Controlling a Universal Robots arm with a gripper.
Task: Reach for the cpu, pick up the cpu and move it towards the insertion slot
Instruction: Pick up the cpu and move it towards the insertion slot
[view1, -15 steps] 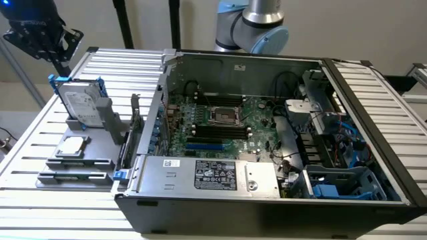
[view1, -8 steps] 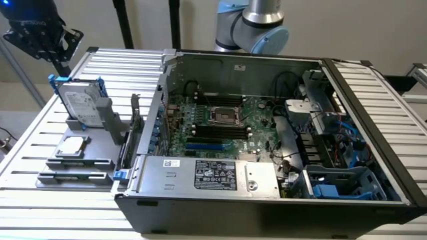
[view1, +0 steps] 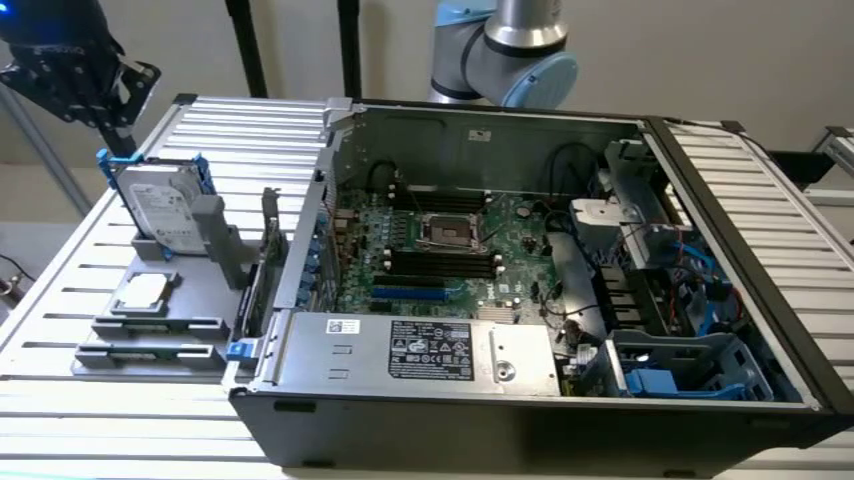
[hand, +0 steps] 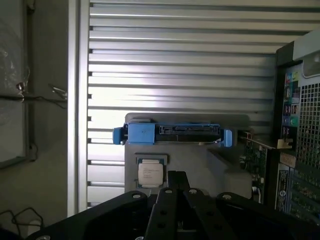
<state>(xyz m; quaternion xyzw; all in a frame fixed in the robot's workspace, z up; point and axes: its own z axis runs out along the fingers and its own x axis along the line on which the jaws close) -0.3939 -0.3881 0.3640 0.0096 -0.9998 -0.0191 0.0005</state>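
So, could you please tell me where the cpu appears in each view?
Exterior view: the cpu lies on the grey tray at the exterior view's left, outside the computer case.
Wrist view: the cpu lies on that tray, close beside the hard drive.
Shared landmark: the hard drive with its blue bracket.

Robotics lab — opened computer case (view1: 534, 425) on slatted aluminium bench (view1: 254, 125).
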